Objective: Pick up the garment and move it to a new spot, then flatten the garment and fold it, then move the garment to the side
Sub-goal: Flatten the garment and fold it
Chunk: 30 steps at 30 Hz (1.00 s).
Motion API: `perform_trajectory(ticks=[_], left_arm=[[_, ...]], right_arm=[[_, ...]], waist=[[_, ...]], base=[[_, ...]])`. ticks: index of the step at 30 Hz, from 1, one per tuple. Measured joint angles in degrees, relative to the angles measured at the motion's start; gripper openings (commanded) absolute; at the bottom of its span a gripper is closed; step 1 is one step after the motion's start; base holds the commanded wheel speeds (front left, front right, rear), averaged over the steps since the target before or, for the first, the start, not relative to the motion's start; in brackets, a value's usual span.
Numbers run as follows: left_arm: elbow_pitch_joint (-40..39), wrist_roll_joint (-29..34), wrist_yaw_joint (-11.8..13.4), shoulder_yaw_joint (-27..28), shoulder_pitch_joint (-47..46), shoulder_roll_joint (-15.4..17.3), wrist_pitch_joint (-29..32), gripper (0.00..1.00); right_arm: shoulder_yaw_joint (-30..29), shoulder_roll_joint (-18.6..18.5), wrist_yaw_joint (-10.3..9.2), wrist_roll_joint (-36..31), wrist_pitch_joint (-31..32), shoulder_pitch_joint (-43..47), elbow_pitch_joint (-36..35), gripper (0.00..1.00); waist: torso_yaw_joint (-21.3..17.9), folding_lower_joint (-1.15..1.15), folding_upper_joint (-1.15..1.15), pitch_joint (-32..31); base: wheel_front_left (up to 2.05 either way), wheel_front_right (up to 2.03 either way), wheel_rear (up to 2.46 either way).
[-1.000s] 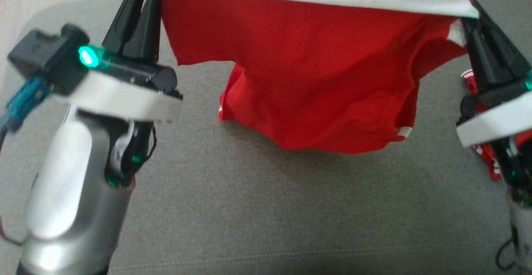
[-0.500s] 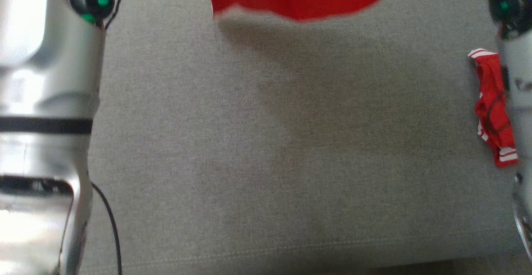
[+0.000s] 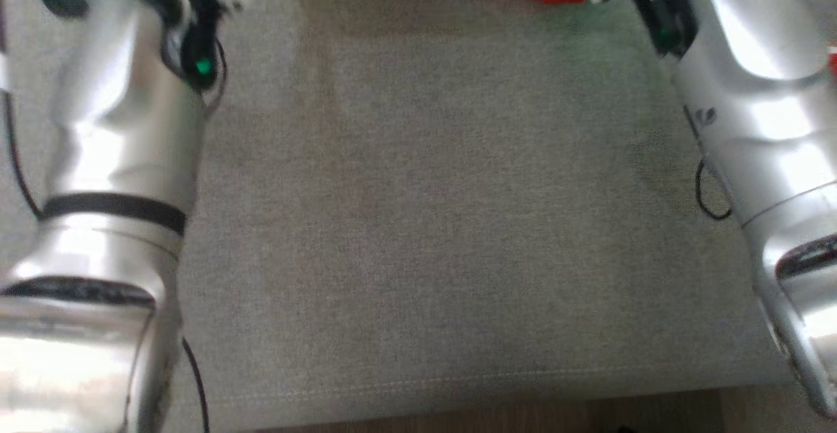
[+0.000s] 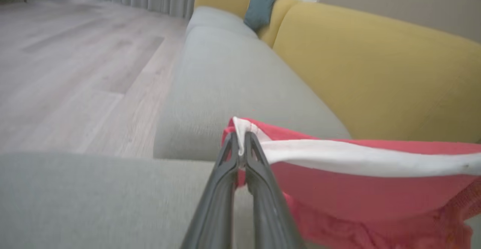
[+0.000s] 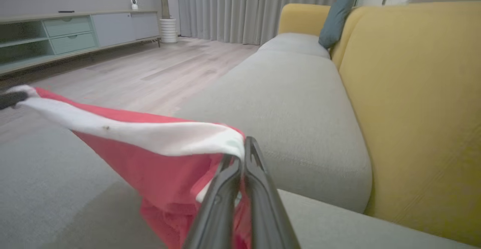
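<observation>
The red garment [image 4: 360, 192] is gripped by its white band [image 4: 338, 158] — one end is clamped in the closed left gripper [image 4: 240, 140], the other in the closed right gripper [image 5: 240, 152]. The band is stretched between the fingertips, and the cloth is draped below them — over the grey cushion [image 5: 293, 102].

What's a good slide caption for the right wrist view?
Right end effector shut on the white-banded edge of a red garment, held stretched above a grey sofa seat.

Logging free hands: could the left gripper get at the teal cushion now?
Probably not: the left gripper is shut on the garment, and the cushion leans far off along the sofa.
</observation>
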Motion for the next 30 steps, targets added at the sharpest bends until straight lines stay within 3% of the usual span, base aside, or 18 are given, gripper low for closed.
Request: perform_trajectory(ticks=[7,15,22,30], left_arm=[[-2.19,-0.15,-0.59,2.03,9.22,-0.57,0.01,0.00],[-18.03,1.35,-1.53,4.80,27.50,-0.23,0.01,0.00],[-32.12,2.48,-1.42,6.55,47.76,0.79,0.02,0.00],[-47.02,2.37,2.36,6.75,64.59,0.75,3.26,0.00]], right_arm=[[6.26,0.76,0.00,4.87,-4.35,9.14,-1.03,0.00],[7.70,-3.39,0.00,8.56,-6.09,27.69,-15.14,0.00],[1.97,-5.22,0.00,8.49,-3.08,48.68,-31.64,0.00],[-7.13,-3.54,0.01,4.46,7.92,69.32,-51.53,0.00]], waist=[[0.79,-0.01,0.00,1.23],[1.32,-0.02,0.00,-2.49],[0.96,-0.02,0.00,-7.19],[0.92,-0.02,0.00,-12.06]], base=[[0.00,0.00,0.00],[0.00,0.00,0.00],[0.00,0.00,0.00],[0.00,0.00,0.00]])
